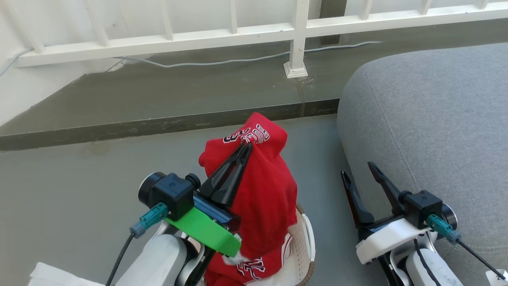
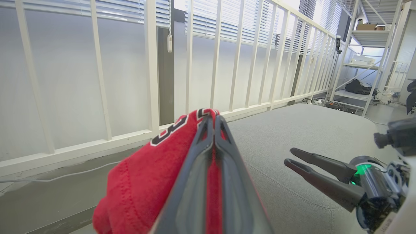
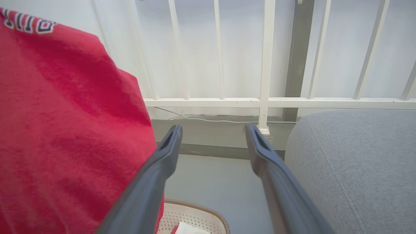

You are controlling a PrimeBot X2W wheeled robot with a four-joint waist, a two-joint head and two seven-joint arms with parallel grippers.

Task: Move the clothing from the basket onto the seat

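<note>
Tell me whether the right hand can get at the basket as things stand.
Probably yes. The right hand is open, with bare floor between it and the basket, whose near rim is uncovered; the clothing hanging from the shut left hand drapes its other side.

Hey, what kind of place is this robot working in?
Likely an indoor lab or workshop staged like a home: grey upholstered seat, white railing, metal storage shelving beyond.

In my left wrist view I read a black, white-edged numeral 3 (image 2: 169,130) on the red clothing (image 2: 139,182). In the head view its block lettering (image 1: 247,134) is upside down and creased, so I can't read it.
</note>
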